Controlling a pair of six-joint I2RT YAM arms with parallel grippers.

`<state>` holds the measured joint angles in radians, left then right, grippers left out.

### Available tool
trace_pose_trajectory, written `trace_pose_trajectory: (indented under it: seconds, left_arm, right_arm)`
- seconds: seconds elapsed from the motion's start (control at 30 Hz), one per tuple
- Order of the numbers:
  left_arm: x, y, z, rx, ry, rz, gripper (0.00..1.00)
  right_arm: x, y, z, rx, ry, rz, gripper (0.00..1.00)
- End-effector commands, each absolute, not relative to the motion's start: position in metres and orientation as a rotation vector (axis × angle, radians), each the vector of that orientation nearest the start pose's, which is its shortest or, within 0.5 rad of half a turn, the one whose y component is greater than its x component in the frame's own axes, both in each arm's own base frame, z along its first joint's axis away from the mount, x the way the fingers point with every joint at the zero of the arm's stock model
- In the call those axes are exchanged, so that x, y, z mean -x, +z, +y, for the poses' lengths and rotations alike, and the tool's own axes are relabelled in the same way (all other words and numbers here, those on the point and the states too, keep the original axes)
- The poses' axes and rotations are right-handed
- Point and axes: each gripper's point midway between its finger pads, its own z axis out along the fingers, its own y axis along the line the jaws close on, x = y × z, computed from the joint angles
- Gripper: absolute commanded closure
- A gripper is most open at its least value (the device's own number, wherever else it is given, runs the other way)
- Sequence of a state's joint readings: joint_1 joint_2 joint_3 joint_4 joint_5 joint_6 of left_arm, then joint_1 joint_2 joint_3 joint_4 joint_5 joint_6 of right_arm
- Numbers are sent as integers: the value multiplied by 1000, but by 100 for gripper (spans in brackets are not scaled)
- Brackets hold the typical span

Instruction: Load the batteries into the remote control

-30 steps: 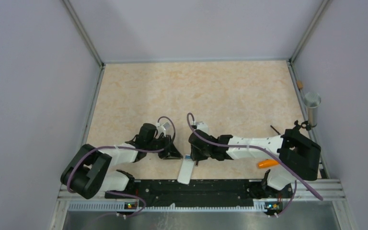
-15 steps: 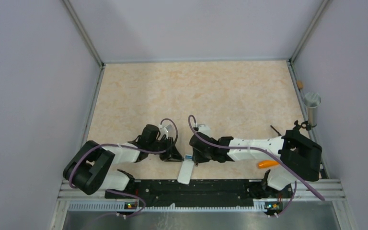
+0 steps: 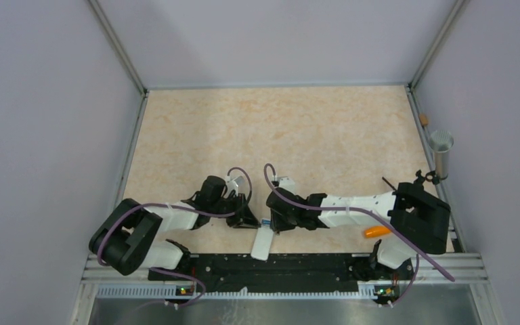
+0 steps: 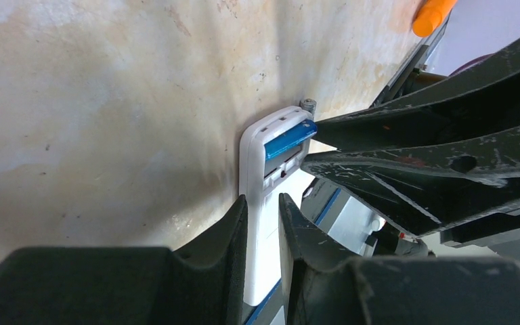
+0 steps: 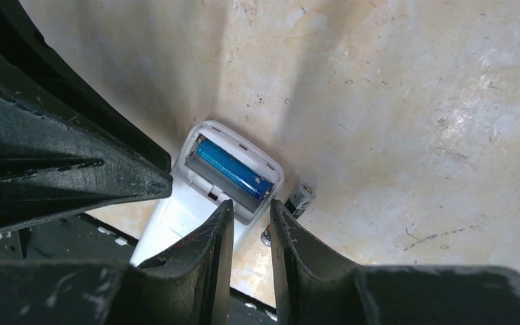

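The white remote control [image 3: 262, 242] lies back up near the table's front edge, its battery bay open at the far end. The blue battery [image 5: 233, 172] sits in the bay and also shows in the left wrist view [image 4: 289, 137]. The dark battery [image 5: 300, 198] lies on the table against the remote's right side, partly behind my right finger. My left gripper [image 4: 263, 200] is slightly open at the remote's left edge. My right gripper [image 5: 250, 206] is nearly shut and holds nothing, its tips at the bay's near edge.
An orange tapered object [image 3: 378, 231] lies by the right arm's base. A metal cylinder [image 3: 441, 152] stands at the right wall. The black front rail [image 3: 277, 264] runs at the remote's near end. Both grippers [image 3: 261, 220] crowd tip to tip over the remote.
My left gripper has shifted slightly lower and closer to the remote. My right gripper has barely moved. The remote stays in place.
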<state>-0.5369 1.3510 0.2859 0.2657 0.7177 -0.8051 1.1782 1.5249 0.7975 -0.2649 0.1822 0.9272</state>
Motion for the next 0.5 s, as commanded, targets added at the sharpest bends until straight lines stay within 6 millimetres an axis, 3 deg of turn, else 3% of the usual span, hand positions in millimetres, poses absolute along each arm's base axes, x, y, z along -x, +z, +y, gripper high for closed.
trace_pose_trajectory:
  seconds: [0.0,0.47]
  left_arm:
    - [-142,40,-247,-75,-1447,2580,76]
    - [-140,40,-245,-56,-1430,2575,77]
  right_arm:
    - [-133,42,342,286,623,2605,74]
    - [-140,50,362,361,663,2563,73]
